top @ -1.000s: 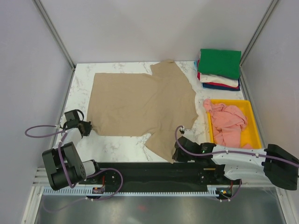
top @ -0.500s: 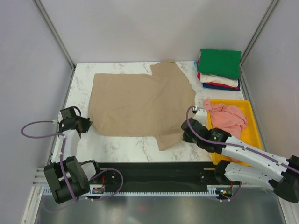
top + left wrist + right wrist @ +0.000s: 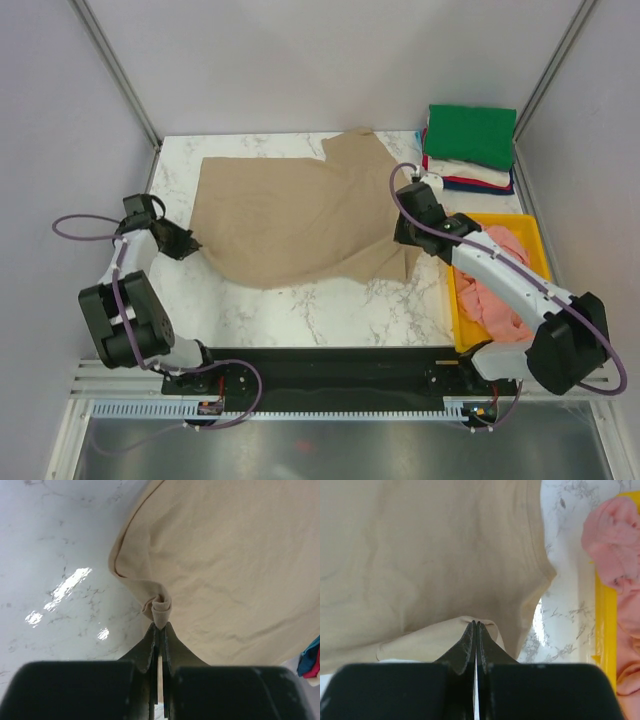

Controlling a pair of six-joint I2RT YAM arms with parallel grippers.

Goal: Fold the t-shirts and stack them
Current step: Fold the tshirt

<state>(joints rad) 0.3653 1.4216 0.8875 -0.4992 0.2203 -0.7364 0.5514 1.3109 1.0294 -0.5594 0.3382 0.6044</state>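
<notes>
The near hem of the tan t-shirt sits farther back now, left gripper and right gripper pinching it; advancing both evenly should keep the fold straight.

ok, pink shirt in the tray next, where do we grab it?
Pinch a raised fold of the pink shirt, coming straight down from above: it lies crumpled in a heap inside the yellow tray, whose walls would likely block a side approach.
</notes>
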